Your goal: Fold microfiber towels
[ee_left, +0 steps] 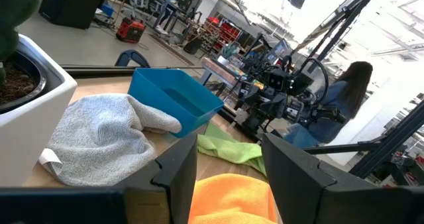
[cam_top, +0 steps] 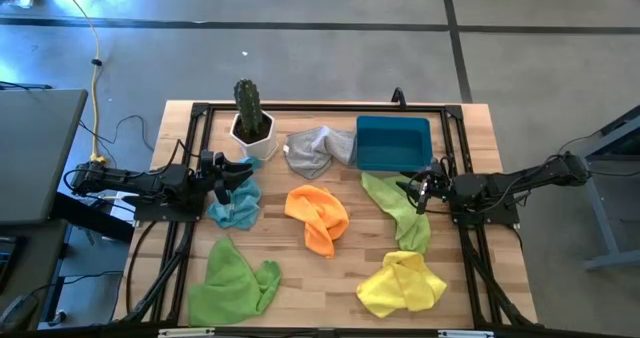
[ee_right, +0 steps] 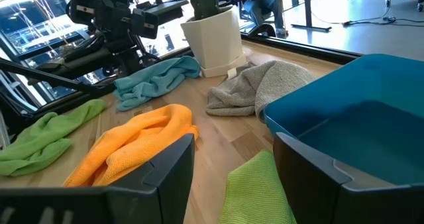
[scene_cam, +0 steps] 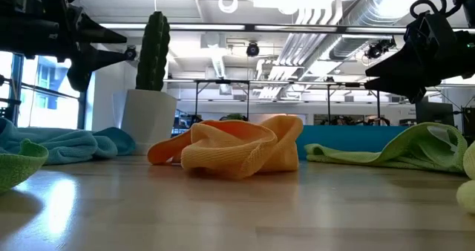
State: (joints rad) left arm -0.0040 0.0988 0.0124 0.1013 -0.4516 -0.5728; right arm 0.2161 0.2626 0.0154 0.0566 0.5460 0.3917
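Six crumpled towels lie on the wooden table: orange (cam_top: 318, 216) in the middle, grey (cam_top: 318, 149) at the far side, light blue (cam_top: 236, 206) at the left, lime green (cam_top: 232, 281) at the near left, lime green (cam_top: 400, 210) at the right, yellow (cam_top: 402, 283) at the near right. My left gripper (cam_top: 243, 175) is open, raised above the light blue towel's far end. My right gripper (cam_top: 412, 189) is open, raised above the right lime green towel. Both hold nothing.
A blue plastic bin (cam_top: 393, 142) stands at the far right, beside the grey towel. A cactus in a white pot (cam_top: 250, 124) stands at the far left. A black frame (cam_top: 320, 108) runs around the work area. A person (ee_left: 344, 101) sits in the room beyond the table.
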